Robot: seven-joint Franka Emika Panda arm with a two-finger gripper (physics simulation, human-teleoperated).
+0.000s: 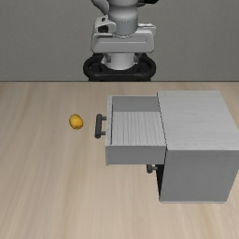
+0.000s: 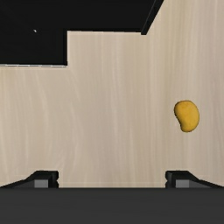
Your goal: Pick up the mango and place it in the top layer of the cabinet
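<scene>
under the wrist camera, the end effector hangs with its two fingertips spread wide and nothing between them, above bare pale wood of the bench. beyond the fingertips and off to one side of them, the mango lies on the bench, a small yellow-orange oval, well clear of both fingers and touching nothing else. in the exterior view the mango sits alone on the bench, near the dark drawer handle but apart from it, on the exterior view's left of that handle. behind the handle, the upper drawer of the grey cabinet stands pulled out toward the mango, its open top facing up. a second dark handle shows lower on the cabinet front, just under the drawer's edge. at the back of the bench, the white robot arm rises from its black base, well apart from mango and cabinet.
</scene>
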